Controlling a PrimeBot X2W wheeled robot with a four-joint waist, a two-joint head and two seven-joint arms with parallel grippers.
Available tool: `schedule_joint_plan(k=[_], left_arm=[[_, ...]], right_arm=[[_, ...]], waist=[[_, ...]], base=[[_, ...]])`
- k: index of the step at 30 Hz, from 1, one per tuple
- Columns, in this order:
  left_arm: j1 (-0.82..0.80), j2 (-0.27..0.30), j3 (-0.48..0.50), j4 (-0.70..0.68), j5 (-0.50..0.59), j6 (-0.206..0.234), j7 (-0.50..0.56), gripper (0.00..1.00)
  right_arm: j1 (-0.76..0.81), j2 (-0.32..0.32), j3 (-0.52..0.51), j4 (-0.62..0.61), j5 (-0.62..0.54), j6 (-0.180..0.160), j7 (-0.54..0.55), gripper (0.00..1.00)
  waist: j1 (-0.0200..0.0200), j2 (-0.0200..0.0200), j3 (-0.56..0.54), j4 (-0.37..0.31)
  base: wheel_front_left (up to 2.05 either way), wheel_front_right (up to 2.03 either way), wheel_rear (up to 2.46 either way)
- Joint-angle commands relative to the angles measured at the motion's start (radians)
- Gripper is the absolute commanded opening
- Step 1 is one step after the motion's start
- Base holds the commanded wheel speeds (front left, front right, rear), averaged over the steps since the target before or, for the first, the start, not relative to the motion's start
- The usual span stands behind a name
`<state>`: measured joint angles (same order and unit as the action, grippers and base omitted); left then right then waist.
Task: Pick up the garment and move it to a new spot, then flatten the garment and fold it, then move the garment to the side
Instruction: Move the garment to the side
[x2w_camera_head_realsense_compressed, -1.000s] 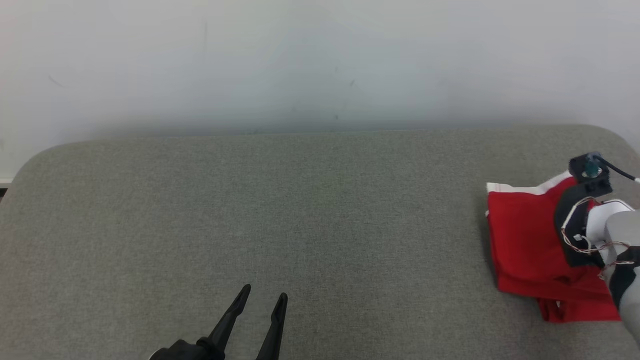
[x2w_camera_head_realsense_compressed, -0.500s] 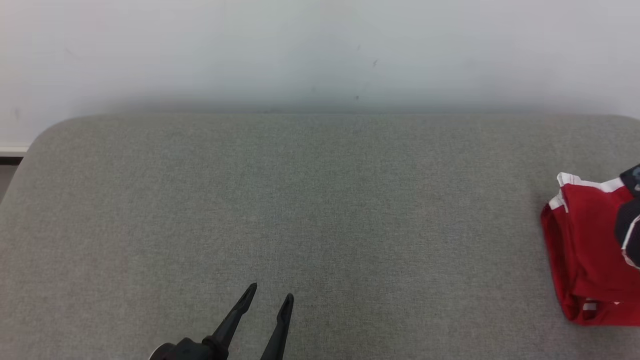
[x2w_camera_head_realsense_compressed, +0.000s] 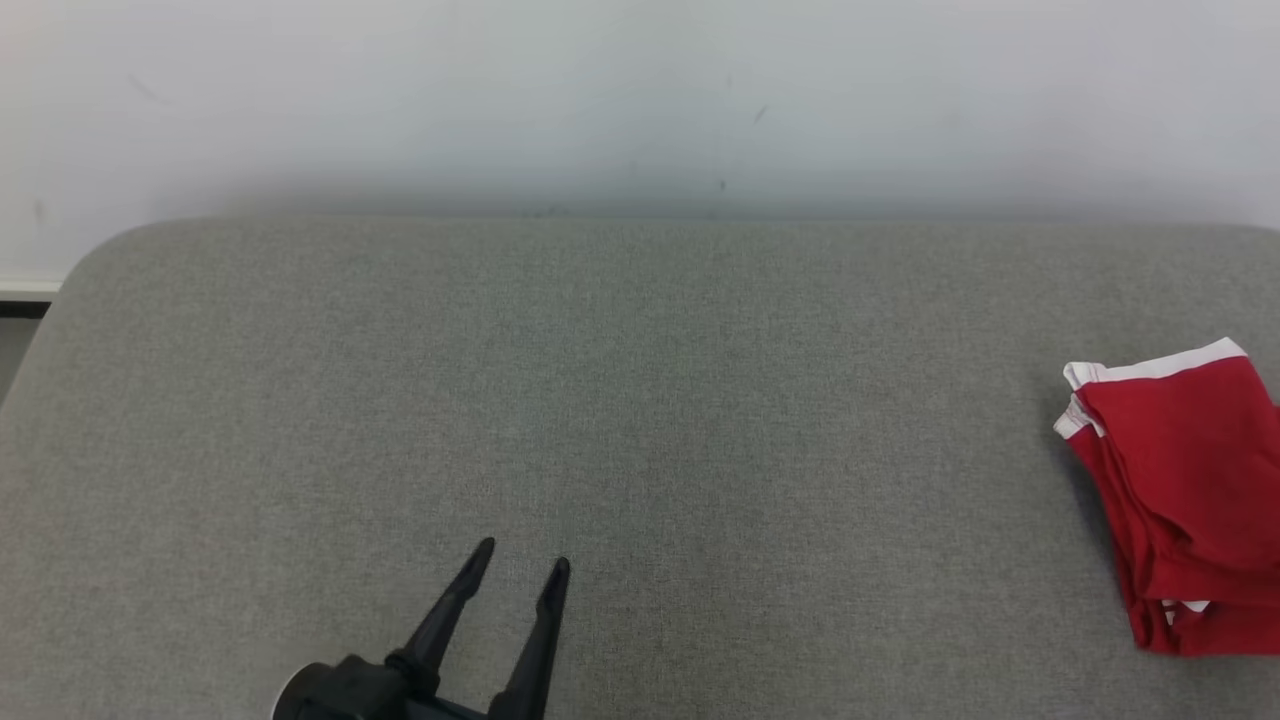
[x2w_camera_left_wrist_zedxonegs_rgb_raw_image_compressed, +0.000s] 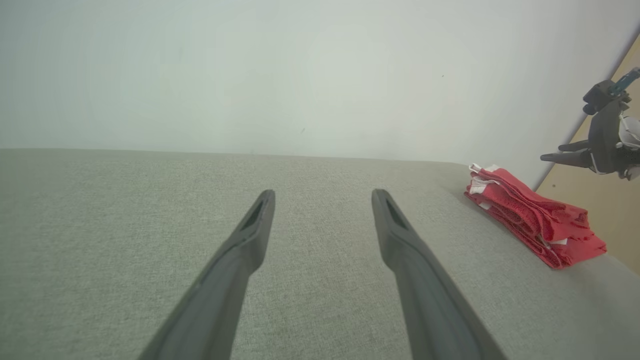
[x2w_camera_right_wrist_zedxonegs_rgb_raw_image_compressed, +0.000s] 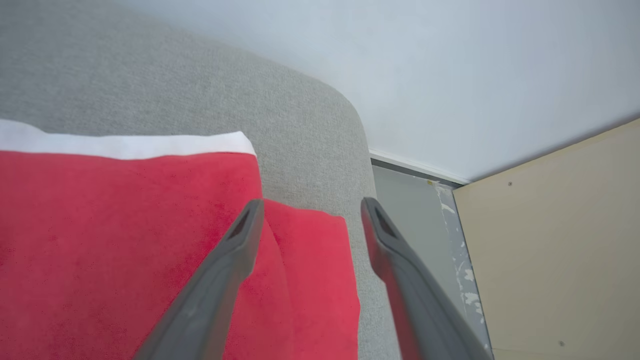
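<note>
A folded red garment with a white band along one edge (x2w_camera_head_realsense_compressed: 1180, 480) lies flat at the far right end of the grey fabric-covered bench (x2w_camera_head_realsense_compressed: 640, 400), close to its right edge and about midway between front and back. It sits in a neat stack of several layers, the white band towards the plain white wall (x2w_camera_head_realsense_compressed: 640, 100) behind the bench. Nothing has hold of it.

The left hand (x2w_camera_head_realsense_compressed: 522, 556) hovers low over the near part of the bench, left of centre and well apart from the garment. Its two long dark fingers (x2w_camera_head_realsense_compressed: 450, 605) point away towards the wall, spread wide, with only bare grey fabric between them.

The right hand (x2w_camera_right_wrist_zedxonegs_rgb_raw_image_compressed: 312, 201) is at the garment's end of the bench, and it too stands wide open and empty. From its own wrist camera, one finger (x2w_camera_right_wrist_zedxonegs_rgb_raw_image_compressed: 220, 270) crosses the red cloth and the other lies over the grey edge of the bench. From the left wrist camera it hangs in the air above and beyond the garment, clear of it. Past the corner of the bench there is a tan board panel (x2w_camera_right_wrist_zedxonegs_rgb_raw_image_compressed: 550, 240) beside the wall.
</note>
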<state>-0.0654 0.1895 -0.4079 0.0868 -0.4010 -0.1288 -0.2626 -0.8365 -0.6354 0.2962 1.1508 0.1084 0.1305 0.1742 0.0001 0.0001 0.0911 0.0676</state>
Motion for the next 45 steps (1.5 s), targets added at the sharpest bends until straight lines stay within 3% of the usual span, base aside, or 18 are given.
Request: schedule_joint_plan(k=[1, 9, 18, 28, 35, 45], left_arm=[[0.0, -0.008, 0.014, -0.006, 0.013, 0.006, -0.003, 1.0], [0.071, -0.056, 0.111, 0.026, -0.027, 0.022, -0.003, 1.0], [0.1, -0.073, 0.204, 0.056, 0.016, 0.083, -0.003, 1.0], [0.129, -0.087, 0.299, 0.08, 0.023, 0.076, -0.003, 1.0], [0.147, -0.082, 0.351, 0.091, 0.017, 0.028, -0.003, 1.0], [0.174, -0.093, 0.373, 0.099, 0.051, 0.006, -0.003, 1.0]], right_arm=[[0.031, 0.016, -0.026, -0.007, 0.003, 0.0, -0.031, 1.0], [0.201, 0.122, -0.232, -0.154, 0.009, 0.0, -0.251, 1.0], [0.449, 0.248, -0.259, -0.53, 0.037, 0.0, -0.263, 1.0], [0.765, 0.394, -0.31, -0.891, 0.122, 0.0, -0.265, 1.0], [0.876, 0.509, -0.346, -0.997, 0.103, 0.0, -0.272, 1.0], [0.94, 0.569, -0.312, -1.03, 0.081, 0.0, -0.257, 1.0]], waist=[[-0.0001, -0.0001, -0.015, -0.002], [-0.0001, -0.0001, -0.117, -0.035], [-0.0001, -0.0001, -0.182, -0.086], [-0.0001, -0.0001, -0.223, -0.084], [-0.0001, -0.0001, -0.232, -0.079], [-0.0001, -0.0001, -0.245, -0.062]], base=[[0.0, 0.0, 0.0], [0.0, 0.0, 0.0], [0.0, 0.0, 0.0], [0.0, 0.0, 0.0], [0.0, 0.0, 0.0], [0.0, 0.0, 0.0]])
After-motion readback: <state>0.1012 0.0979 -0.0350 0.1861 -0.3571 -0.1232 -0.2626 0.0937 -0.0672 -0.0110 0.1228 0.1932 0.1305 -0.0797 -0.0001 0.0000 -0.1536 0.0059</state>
